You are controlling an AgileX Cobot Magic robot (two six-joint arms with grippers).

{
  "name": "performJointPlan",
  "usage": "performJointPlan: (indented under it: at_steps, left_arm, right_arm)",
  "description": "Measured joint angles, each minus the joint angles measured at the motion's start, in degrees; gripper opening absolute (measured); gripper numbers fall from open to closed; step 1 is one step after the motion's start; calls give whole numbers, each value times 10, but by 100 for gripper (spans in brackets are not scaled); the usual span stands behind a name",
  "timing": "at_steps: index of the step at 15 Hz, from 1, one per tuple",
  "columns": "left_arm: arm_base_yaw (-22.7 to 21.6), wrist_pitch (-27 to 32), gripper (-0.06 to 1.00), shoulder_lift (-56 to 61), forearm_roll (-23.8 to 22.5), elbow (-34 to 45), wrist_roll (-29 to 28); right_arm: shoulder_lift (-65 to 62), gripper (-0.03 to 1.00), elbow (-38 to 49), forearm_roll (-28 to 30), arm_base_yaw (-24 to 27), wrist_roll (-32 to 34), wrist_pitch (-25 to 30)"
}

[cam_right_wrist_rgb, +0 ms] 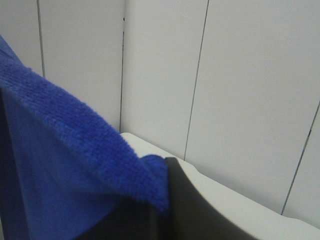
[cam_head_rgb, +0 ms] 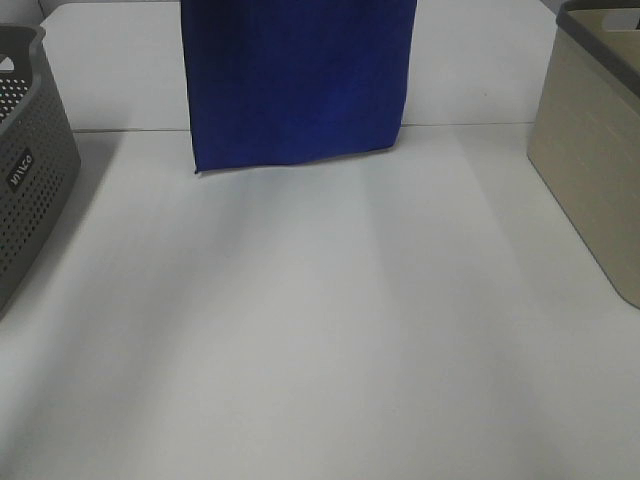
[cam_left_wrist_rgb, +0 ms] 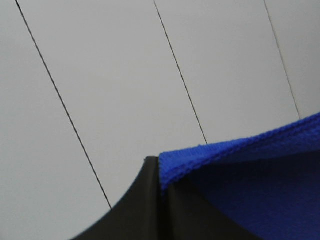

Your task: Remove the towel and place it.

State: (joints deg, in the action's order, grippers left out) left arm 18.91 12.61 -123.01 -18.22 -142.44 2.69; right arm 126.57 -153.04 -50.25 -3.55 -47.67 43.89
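Observation:
The royal-blue towel (cam_head_rgb: pixel 297 80) hangs flat above the far middle of the white table (cam_head_rgb: pixel 320 330), its lower edge just over the surface. Its top runs out of the exterior high view, and neither gripper shows there. In the left wrist view my left gripper (cam_left_wrist_rgb: pixel 160 172) is shut on one upper corner of the towel (cam_left_wrist_rgb: pixel 250 165). In the right wrist view my right gripper (cam_right_wrist_rgb: pixel 159 205) is shut on the other upper corner of the towel (cam_right_wrist_rgb: pixel 65 165). The towel's edge is stretched between them. No white tag shows.
A dark grey perforated basket (cam_head_rgb: pixel 30 160) stands at the left edge of the table. A beige bin (cam_head_rgb: pixel 595 150) with a grey rim stands at the right edge. A panelled white wall (cam_left_wrist_rgb: pixel 125 75) is behind.

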Motion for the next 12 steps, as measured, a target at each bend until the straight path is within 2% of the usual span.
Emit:
performJointPlan:
  at_steps: [3, 5, 7, 8, 9, 10, 11, 12]
  left_arm:
    - [-1, 34, 0, -7, 1, 0, -1]
    - [-2, -1, 0, -28, 1, 0, -1]
    - [-9, -82, 0, -58, 1, 0, -1]
    - [-15, -146, 0, -76, 1, 0, -1]
    - [-24, -210, 0, -94, 1, 0, 1]
    - [-33, -272, 0, -115, -1, 0, 10]
    - [-37, -301, 0, -124, -1, 0, 19]
    - [-42, -337, 0, -139, -2, 0, 46]
  right_arm:
    - [2, 2, 1, -1, 1, 2, 13]
    - [12, 2, 3, -1, 1, 3, -19]
    - [34, 2, 3, -2, 1, 1, -90]
    - [47, 2, 3, -10, 1, -9, -140]
    - [60, 2, 3, -36, 0, -34, -189]
    - [73, 2, 3, -84, -1, -74, -233]
    - [79, 2, 4, -115, -3, -96, -247]
    - [89, 2, 5, -174, -6, -152, -272]
